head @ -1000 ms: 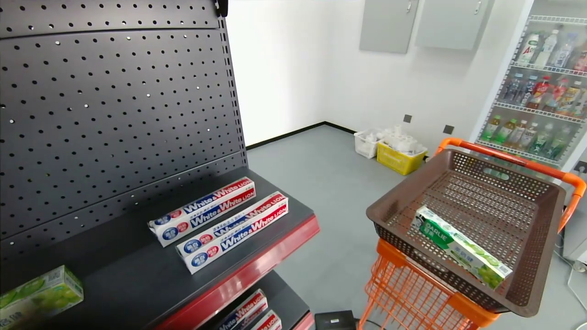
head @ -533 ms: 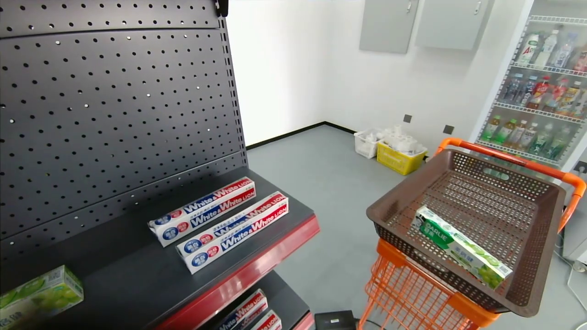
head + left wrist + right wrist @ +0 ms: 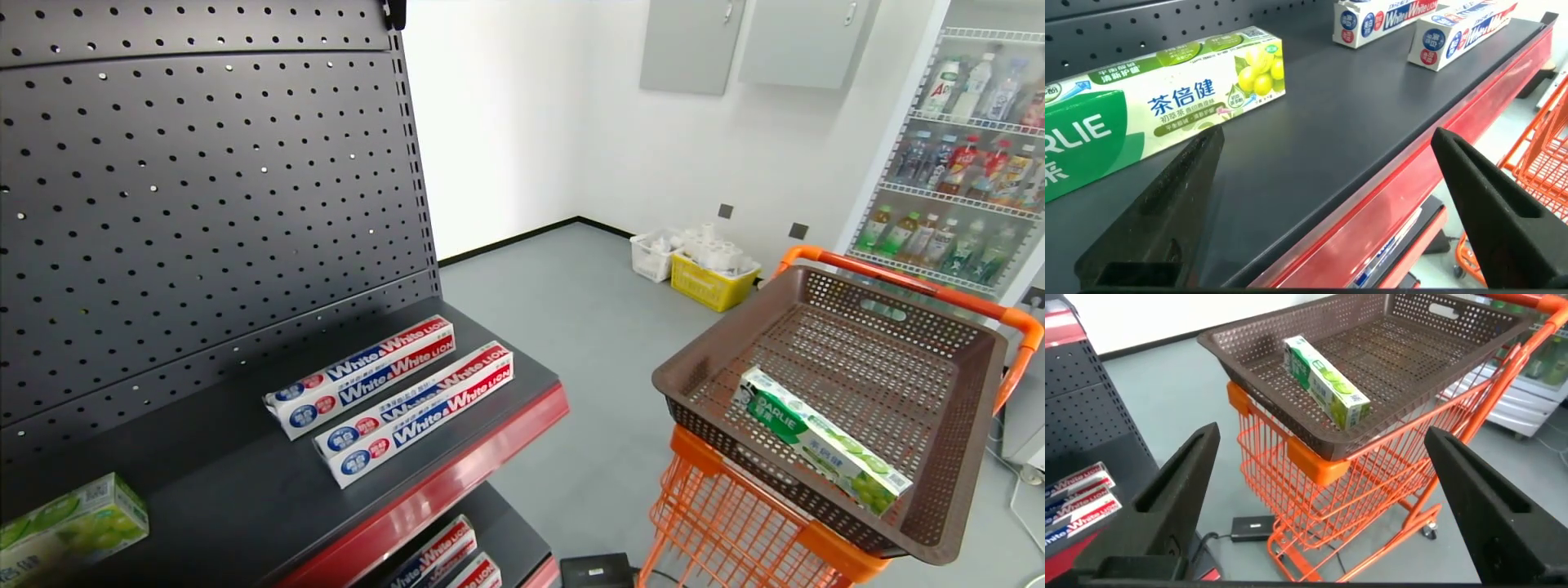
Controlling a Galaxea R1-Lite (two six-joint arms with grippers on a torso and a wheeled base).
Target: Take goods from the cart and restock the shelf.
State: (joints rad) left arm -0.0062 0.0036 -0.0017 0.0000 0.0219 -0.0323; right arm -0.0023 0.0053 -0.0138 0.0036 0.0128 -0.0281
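A green toothpaste box [image 3: 820, 441] lies in the brown basket [image 3: 718, 425] on top of the orange cart [image 3: 735, 531]. In the right wrist view my right gripper [image 3: 1323, 514] hangs open beside the cart, short of that green box [image 3: 1327, 380] and empty. On the black shelf [image 3: 245, 490] lie two white toothpaste boxes [image 3: 363, 376] and, at its near left end, another green box [image 3: 69, 527]. My left gripper [image 3: 1331, 212] is open and empty above the shelf board [image 3: 1315, 147], apart from the shelved green box [image 3: 1159, 114].
A pegboard back panel [image 3: 204, 204] rises behind the shelf. More white boxes [image 3: 437, 555] sit on the lower shelf. A black adapter [image 3: 596, 569] lies on the floor by the cart. A yellow crate [image 3: 712, 282] and a drinks fridge [image 3: 955, 163] stand at the back.
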